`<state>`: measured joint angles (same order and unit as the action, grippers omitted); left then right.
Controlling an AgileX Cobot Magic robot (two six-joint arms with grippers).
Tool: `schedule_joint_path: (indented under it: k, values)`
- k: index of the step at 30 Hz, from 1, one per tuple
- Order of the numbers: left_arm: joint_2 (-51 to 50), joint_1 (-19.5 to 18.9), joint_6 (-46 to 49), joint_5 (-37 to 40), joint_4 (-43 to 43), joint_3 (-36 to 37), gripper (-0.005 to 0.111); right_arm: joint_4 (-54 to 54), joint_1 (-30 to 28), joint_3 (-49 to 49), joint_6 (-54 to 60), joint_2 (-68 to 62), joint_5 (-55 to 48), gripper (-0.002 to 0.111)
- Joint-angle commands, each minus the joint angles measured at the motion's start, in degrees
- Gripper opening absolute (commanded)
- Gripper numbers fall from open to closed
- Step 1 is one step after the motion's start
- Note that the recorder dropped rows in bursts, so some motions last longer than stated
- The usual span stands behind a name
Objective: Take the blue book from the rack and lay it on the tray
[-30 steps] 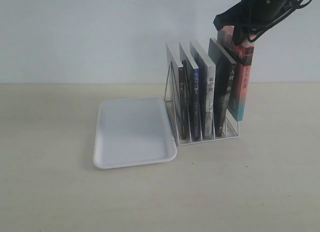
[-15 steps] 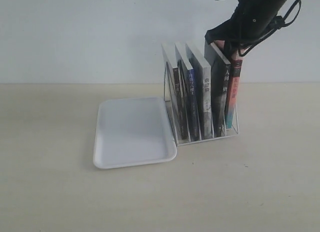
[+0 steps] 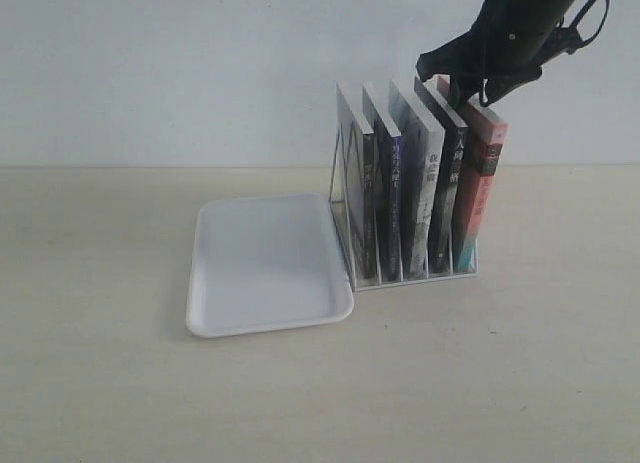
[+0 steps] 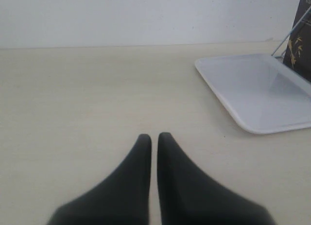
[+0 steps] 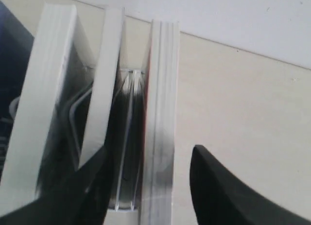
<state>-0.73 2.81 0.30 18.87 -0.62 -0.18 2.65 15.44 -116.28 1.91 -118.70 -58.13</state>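
Note:
The white wire rack (image 3: 418,279) holds several upright books. The blue book (image 3: 393,198), with its dark blue spine, stands second from the left. Further right are a black-spined book (image 3: 445,193) and, in the end slot, a red-spined book (image 3: 478,178). My right gripper (image 3: 472,87) hangs open just above the red-spined book's top. In the right wrist view that gripper (image 5: 151,154) straddles the red-spined book's page edge (image 5: 161,113); a dark blue cover (image 5: 6,60) shows at the frame's edge. The tray (image 3: 265,263) lies flat left of the rack. My left gripper (image 4: 153,136) is shut, low over bare table.
The tray (image 4: 252,86) and a rack wire (image 4: 287,39) appear at the side of the left wrist view. A white wall runs behind the tan table (image 3: 100,383). The left arm does not show in the exterior view.
The red-spined book, held raised and tilted a second ago, went down into the end slot. My right gripper has let go of it and now sits open above it.

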Motion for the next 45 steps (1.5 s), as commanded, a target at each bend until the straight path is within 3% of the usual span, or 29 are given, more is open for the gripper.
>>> schedule_joint_path:
  k: [1,14,39,42,45]
  values:
    - [0.25,-0.19,0.18,-0.81,0.05,0.18,0.004,0.32,-0.13,-0.37,-0.49,1.59,-1.31,0.048]
    - [0.25,-0.19,0.18,-0.81,0.05,0.18,0.004,-7.25,0.14,-0.37,-1.91,7.58,-3.65,0.048]
    - [0.25,-0.19,0.18,-0.81,0.05,0.18,0.004,-5.41,1.92,-0.37,-0.92,1.73,-7.67,0.048]
    - [0.25,-0.19,0.18,-0.81,0.05,0.18,0.004,-4.42,1.92,-0.37,-0.92,1.49,-7.45,0.044]
    - [0.25,-0.19,0.18,-0.81,0.05,0.18,0.004,-4.44,1.8,-0.37,-1.04,1.37,-7.45,0.032]
